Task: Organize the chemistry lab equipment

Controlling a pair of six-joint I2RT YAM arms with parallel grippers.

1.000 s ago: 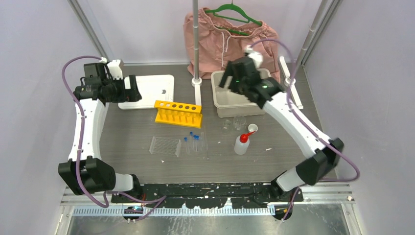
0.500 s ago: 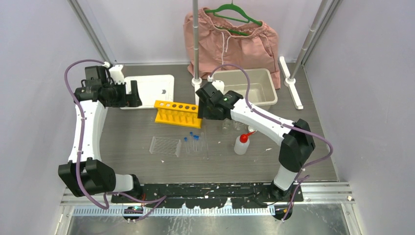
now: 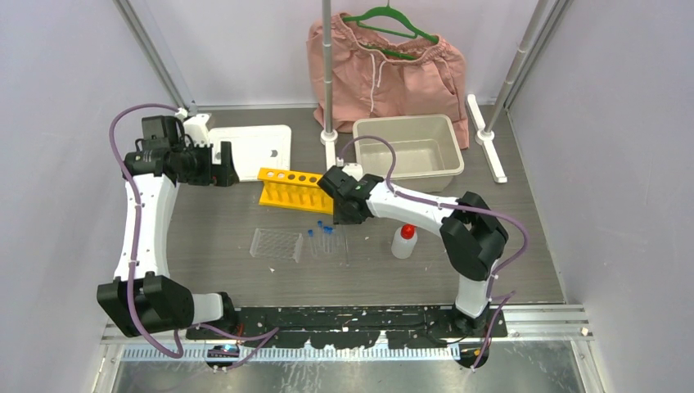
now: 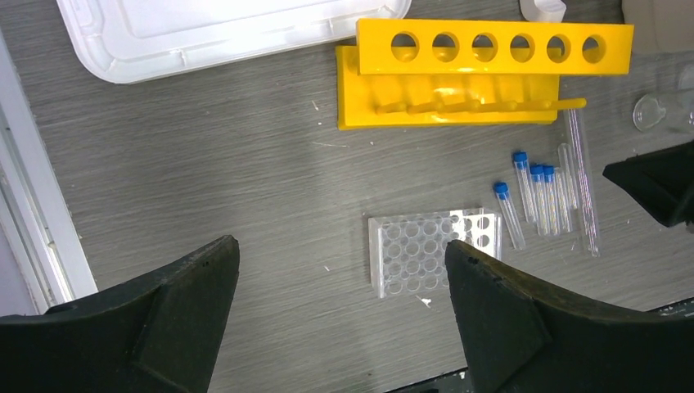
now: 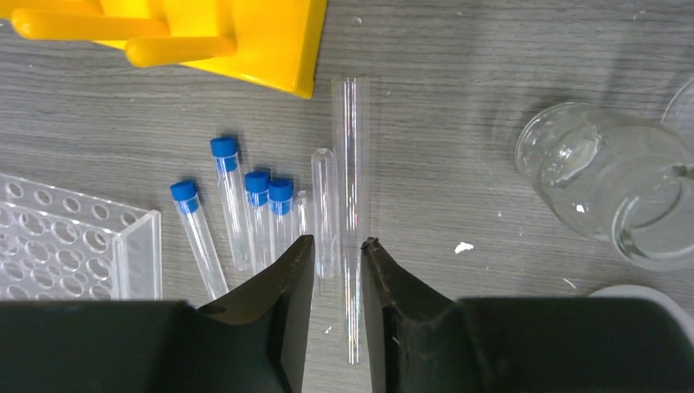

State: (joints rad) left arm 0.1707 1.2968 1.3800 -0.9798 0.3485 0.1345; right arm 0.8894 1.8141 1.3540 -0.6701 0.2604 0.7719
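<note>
A yellow test-tube rack [image 3: 296, 190] [image 4: 442, 98] [image 5: 245, 33] stands mid-table. In front of it lie several blue-capped tubes [image 3: 326, 237] [image 4: 532, 196] [image 5: 245, 213], a long clear tube [image 5: 352, 164] [image 4: 583, 188] and a clear plastic tray [image 3: 276, 244] [image 4: 425, 254] [image 5: 57, 237]. My right gripper [image 3: 348, 219] [image 5: 337, 240] hangs low over the tubes. Its jaws are narrow, with the long tube in the gap and a slit left beside it. Small clear beakers [image 5: 606, 180] [image 4: 655, 110] sit to its right. The squeeze bottle [image 3: 403, 241] stands nearby. My left gripper [image 3: 225, 164] [image 4: 341, 244] is wide open and high, holding nothing.
A beige bin [image 3: 446, 164] sits at the back right, a white board [image 3: 254, 151] at the back left. Pink shorts [image 3: 385, 65] hang behind a stand pole [image 3: 327, 74]. A white rim [image 5: 646, 295] shows beside the beakers.
My right arm swung from over the bin leftward and down to the tubes, its jaws narrowing round the long tube. The left arm shifted slightly.
</note>
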